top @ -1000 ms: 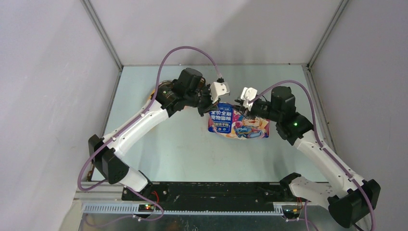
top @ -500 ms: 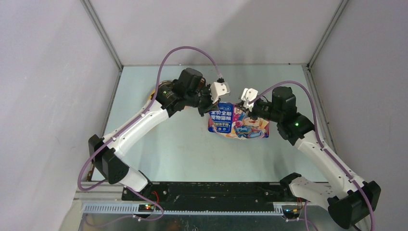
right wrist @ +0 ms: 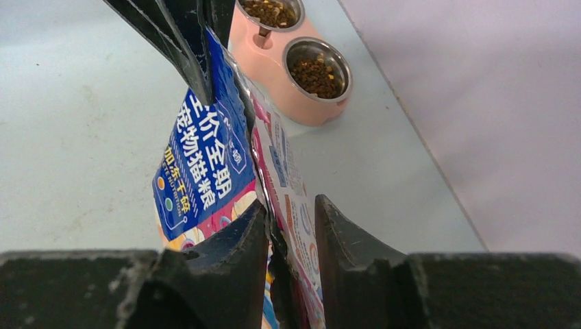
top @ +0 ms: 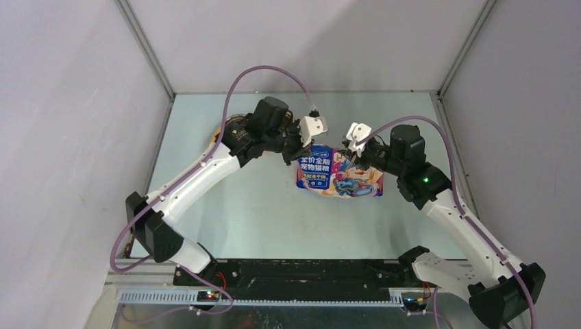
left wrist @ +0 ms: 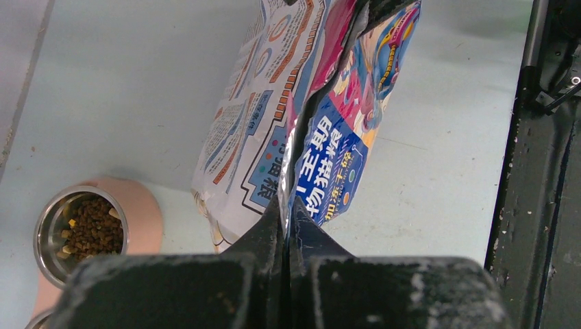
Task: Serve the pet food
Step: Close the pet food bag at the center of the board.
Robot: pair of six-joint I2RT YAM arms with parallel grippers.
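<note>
Currently I see left end effector (left wrist: pixel 286 214) clamped on glossy blue-pink printed bag (left wrist: pixel 274 130); right end effector (right wrist: pixel 291 229) straddles it, jaws parted.

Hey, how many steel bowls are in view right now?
2. One bowl sits in the near end of the pink feeder, seen from the right wrist, beyond the bag; the other sits in its far end, cut by the frame edge. Both hold kibble.
</note>
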